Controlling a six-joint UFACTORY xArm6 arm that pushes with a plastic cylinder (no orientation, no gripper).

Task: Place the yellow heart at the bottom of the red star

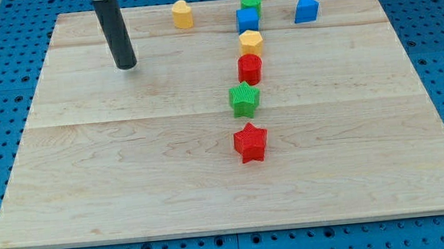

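The yellow heart (182, 14) lies near the board's top edge, left of centre. The red star (250, 143) lies at the middle of the board, the lowest block of a column. My tip (126, 66) rests on the board at the upper left, to the left of and below the yellow heart. It touches no block and is far up and left of the red star.
Above the red star a column runs upward: green star (245, 99), red cylinder (249, 69), yellow hexagon (251, 43), blue cube (247, 20), green cylinder (251, 2). A blue block (305, 9) sits at the top right. The wooden board (115, 190) lies on a blue surface.
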